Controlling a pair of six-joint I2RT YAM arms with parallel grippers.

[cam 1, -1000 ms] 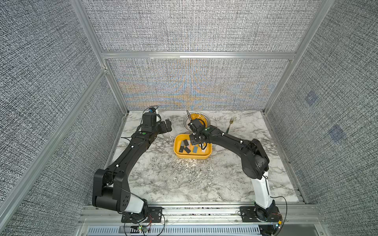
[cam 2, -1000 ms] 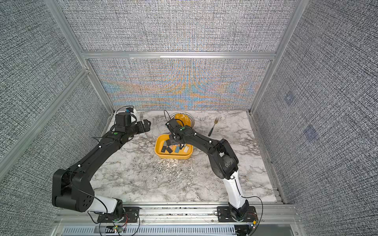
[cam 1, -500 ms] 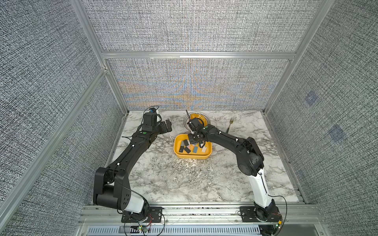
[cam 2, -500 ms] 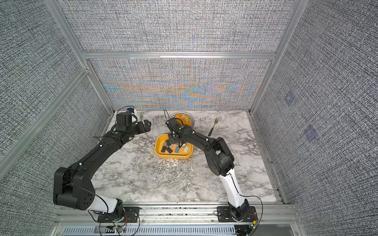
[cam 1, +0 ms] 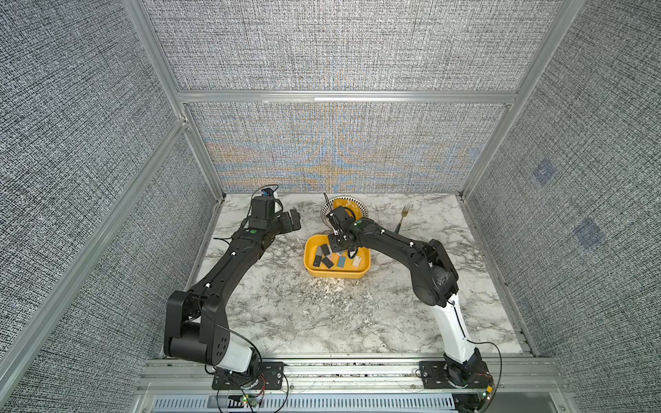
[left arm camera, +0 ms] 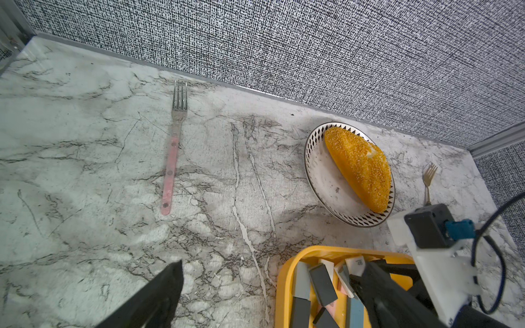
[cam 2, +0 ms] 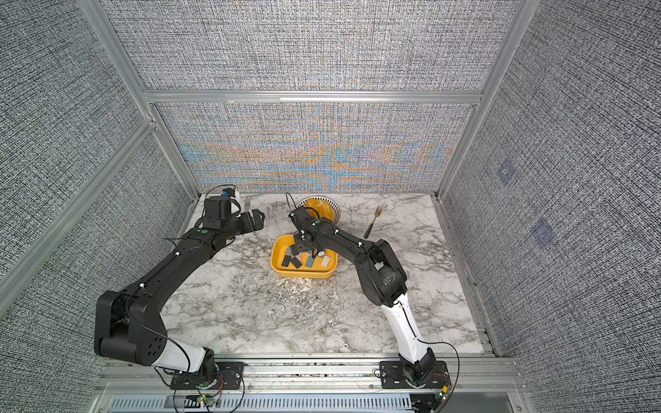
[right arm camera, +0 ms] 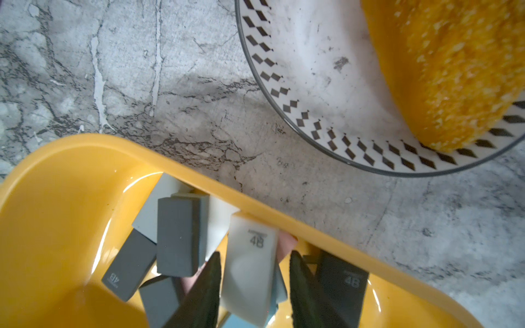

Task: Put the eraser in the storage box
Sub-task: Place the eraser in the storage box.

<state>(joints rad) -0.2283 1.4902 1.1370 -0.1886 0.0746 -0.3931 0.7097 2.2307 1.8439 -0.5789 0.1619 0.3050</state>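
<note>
Two claws, one busy: the right gripper (right arm camera: 255, 255) sits partly open inside the shallow yellow plastic storage box (right arm camera: 56, 204), fingers flanking a white block eraser (right arm camera: 250, 278) stamped "4B". It lies on the pile, not clamped. Meanwhile the left gripper (cam 1: 291, 221) gapes wide, empty, over the marble tabletop (cam 1: 304, 314). Three erasers read "4B" (the heap's too jumbled for a full count). One pink-handled fork (left arm camera: 173, 147), one gold fork (cam 1: 402, 218), one round patterned-rim plate (left arm camera: 321, 176), one seeded bread (left arm camera: 358, 167).

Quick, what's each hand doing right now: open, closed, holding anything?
Left hand: open, empty.
Right hand: open, fingers either side of the white eraser in the storage box, with a gap showing on one side.
</note>
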